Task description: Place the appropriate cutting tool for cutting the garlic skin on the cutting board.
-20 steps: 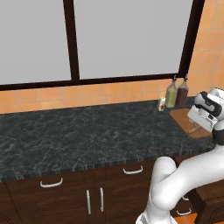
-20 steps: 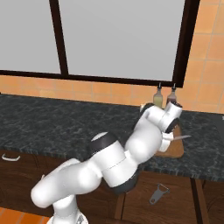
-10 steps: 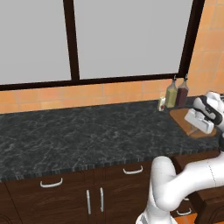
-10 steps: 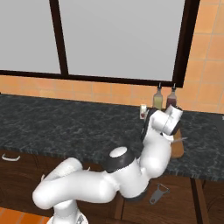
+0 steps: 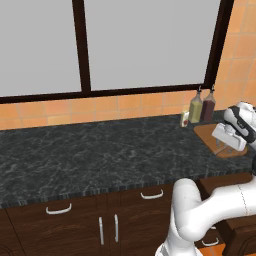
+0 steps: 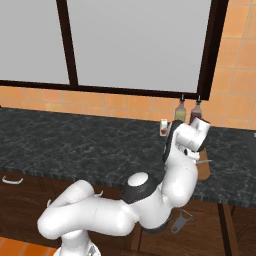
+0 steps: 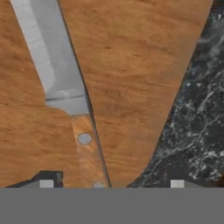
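Now lower, fingers (image 7: 109, 183) straddle knife (image 7: 65, 94) on cutting board (image 7: 131, 65)

Item count, as recorded:

- One knife (image 7: 65, 87), with a grey blade and a wooden handle carrying two visible rivets.
- One cutting board (image 7: 131, 65).
- Two bottles against the tiled wall: one pale olive bottle (image 5: 195, 107) and one dark red bottle (image 5: 208, 106).
- One small white shaker (image 5: 185, 119) beside them.
- One dark speckled countertop (image 5: 100, 155).
- Five pale cabinet handles (image 5: 58, 209) in the left base view.
- One garlic: could not be counted.
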